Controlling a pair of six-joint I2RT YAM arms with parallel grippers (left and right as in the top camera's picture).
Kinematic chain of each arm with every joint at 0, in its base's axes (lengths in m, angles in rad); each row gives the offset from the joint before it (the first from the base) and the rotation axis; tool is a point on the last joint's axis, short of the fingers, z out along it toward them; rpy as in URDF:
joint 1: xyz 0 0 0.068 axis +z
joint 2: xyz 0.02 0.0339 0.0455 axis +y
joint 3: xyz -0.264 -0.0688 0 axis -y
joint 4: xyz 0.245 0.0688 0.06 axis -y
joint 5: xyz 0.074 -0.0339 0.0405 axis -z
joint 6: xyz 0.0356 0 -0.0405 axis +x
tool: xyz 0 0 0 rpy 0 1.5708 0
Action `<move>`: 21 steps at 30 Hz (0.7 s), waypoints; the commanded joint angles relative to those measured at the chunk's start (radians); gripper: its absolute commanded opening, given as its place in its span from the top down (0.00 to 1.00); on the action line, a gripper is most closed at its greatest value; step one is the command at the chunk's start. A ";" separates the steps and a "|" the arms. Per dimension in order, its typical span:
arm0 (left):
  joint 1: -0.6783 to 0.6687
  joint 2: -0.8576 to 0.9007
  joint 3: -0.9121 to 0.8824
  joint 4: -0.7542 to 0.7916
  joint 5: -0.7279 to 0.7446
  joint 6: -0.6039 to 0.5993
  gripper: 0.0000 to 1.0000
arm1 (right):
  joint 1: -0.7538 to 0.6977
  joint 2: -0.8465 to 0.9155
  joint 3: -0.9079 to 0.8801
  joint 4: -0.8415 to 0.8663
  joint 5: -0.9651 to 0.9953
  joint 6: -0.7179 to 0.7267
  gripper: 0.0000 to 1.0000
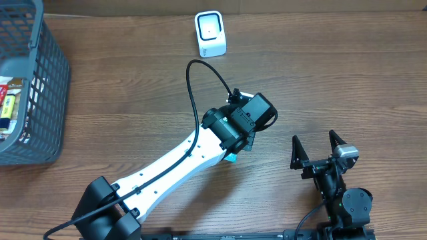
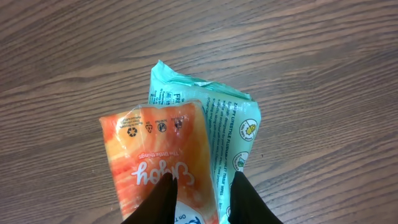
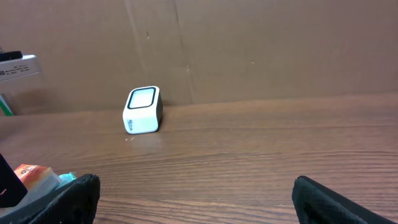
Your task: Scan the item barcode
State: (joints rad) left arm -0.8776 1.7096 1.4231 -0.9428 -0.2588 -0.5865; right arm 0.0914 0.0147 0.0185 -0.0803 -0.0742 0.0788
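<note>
At mid-surface, well apart from the white scanner (image 1: pixel 210 33), we are seemingly pinching the orange packet (image 2: pixel 155 162) and the teal packet (image 2: pixel 230 118) beneath it together in narrowed left jaws, risking one slipping out or hiding the barcode, while our right jaws are standing wide and empty.

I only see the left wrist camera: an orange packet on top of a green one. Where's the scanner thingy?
Observer: The white scanner stands near the far edge of the table.
Operator: Is the other hand busy?
Observer: No, the right gripper is open and empty, near the front edge.
Operator: Anything else there?
Observer: A grey basket with items inside sits at the left side.
</note>
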 commanded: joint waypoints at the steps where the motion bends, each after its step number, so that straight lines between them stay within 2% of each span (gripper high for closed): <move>1: -0.006 0.003 0.004 0.004 -0.014 -0.012 0.82 | -0.004 -0.012 -0.011 0.003 -0.001 0.003 0.00; 10: -0.006 0.004 -0.005 0.006 -0.015 -0.012 0.86 | -0.004 -0.012 -0.011 0.003 -0.002 0.003 0.00; 21: -0.006 0.006 -0.054 0.064 -0.015 -0.012 0.82 | -0.004 -0.012 -0.011 0.003 -0.002 0.003 0.00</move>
State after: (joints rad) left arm -0.8776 1.7096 1.3907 -0.8894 -0.2588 -0.5861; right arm 0.0914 0.0147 0.0185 -0.0799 -0.0746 0.0784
